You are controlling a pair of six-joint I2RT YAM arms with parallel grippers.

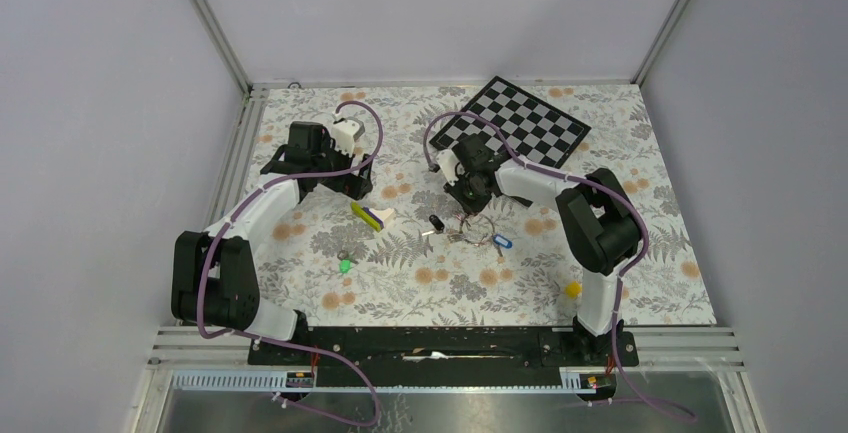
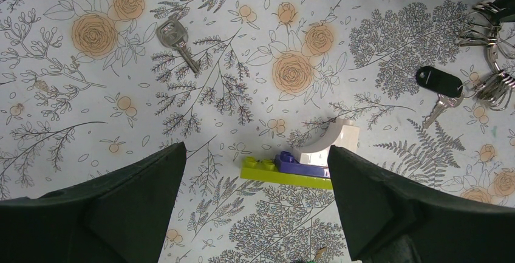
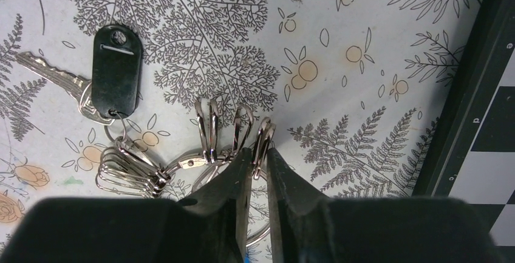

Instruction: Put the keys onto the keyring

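A floral-covered desk (image 1: 640, 253) with a checkerboard (image 1: 510, 123) at its far edge. My left pincer (image 2: 254, 150) hangs wide apart and empty over the yellow-white-purple wedge block (image 2: 303, 163), well away from the keyring (image 3: 189, 162). My right pincer (image 3: 259, 153) is nearly together directly over the keyring, one small clasp of its bundle between the tips (I cannot tell whether it is squeezed). The black key (image 3: 116, 71) lies just left of that pincer, touching the clasp cluster. The blue key (image 1: 502, 242) lies beside the ring, and the green key (image 1: 345, 265) lies well apart from it, nearer my left arm.
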